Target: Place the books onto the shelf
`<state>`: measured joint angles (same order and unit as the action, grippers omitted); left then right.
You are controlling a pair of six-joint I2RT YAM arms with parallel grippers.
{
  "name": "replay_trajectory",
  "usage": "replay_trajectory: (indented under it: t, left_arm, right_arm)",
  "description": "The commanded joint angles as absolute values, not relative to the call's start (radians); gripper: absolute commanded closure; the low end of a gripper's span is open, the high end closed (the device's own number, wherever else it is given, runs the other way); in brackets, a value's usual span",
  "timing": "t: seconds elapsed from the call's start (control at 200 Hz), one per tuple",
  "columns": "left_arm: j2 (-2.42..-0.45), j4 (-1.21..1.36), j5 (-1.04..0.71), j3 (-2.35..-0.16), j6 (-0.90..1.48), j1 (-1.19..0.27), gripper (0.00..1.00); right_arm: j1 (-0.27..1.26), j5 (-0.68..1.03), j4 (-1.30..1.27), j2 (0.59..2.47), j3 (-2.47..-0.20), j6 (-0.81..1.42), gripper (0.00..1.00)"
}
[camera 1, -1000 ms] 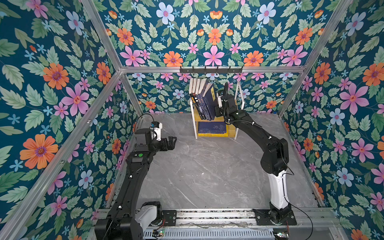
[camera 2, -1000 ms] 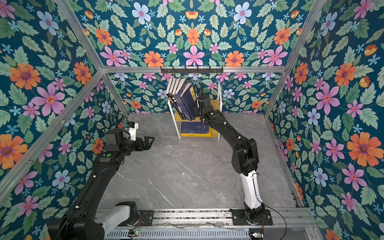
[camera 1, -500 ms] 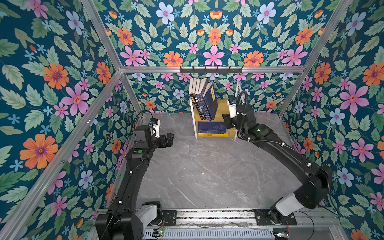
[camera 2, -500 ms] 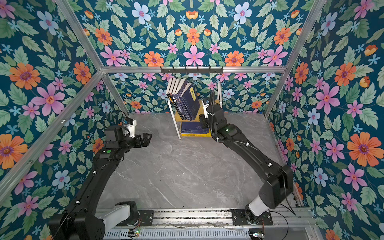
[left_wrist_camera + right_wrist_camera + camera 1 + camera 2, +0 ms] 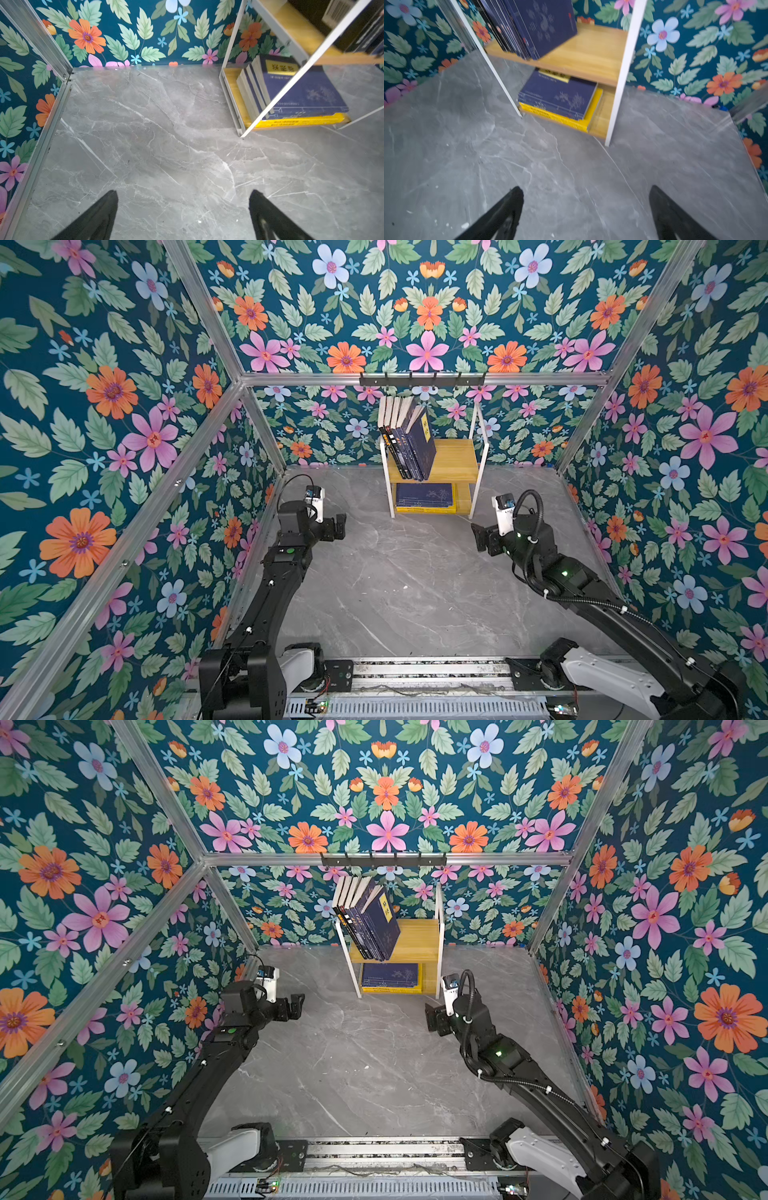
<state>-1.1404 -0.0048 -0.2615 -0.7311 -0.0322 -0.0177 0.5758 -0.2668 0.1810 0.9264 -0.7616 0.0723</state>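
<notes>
The books are all on the shelf as far as I can see. A row of navy and dark paperbacks stands on the upper board, leaning toward the post on the left of both top views. A flat stack lies on the lower board, navy ones over a yellow book. The grey counter shows no loose book in any view, so I judge the task to be at or near its end. My step now is simply to hold off from the shelf.

My left end effector and my right end effector both hover over the counter in front of the shelf, apart from it. Each has its jaws spread wide with nothing between them.

To do this well I should keep both away from the thin white posts. A knock there could, I think, send the leaning row sliding toward the bare half of the upper board, where nothing props it.

Both top views show the page tops of the standing row and the black hook rail above it, which neither wrist view shows. The left wrist view gives the page edges of the flat stack and the yellow title label on its top cover. The right wrist view, somewhat blurred, shows the yellow book sticking out from under the navy ones, and a pale pattern on the outermost standing cover.
</notes>
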Motion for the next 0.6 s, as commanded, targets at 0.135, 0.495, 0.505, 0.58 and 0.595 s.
replay_trajectory:
  t: [0.135,0.495,0.505,0.58,0.595]
  left_arm:
    - [-1.154,0.3,-0.246,-0.565,-0.09,-0.017,0.0]
    - [-1.272,0.76,-0.233,-0.32,-0.141,-0.017,0.0]
    - [-1.278,0.776,-0.232,-0.314,-0.142,-0.017,0.0]
    - [-1.323,0.866,-0.233,-0.288,-0.151,-0.017,0.0]
    - [-1.33,0.88,-0.233,-0.284,-0.154,-0.017,0.0]
  right_arm:
    - [0.553,-0.376,0.096,0.787,-0.52,0.13,0.01]
    - [0.395,-0.417,-0.141,0.582,-0.245,0.03,0.01]
    - [0.39,-0.419,-0.149,0.578,-0.236,0.025,0.01]
    - [0.341,-0.421,-0.184,0.559,-0.2,0.012,0.01]
    - [0.331,-0.418,-0.192,0.557,-0.194,0.011,0.01]
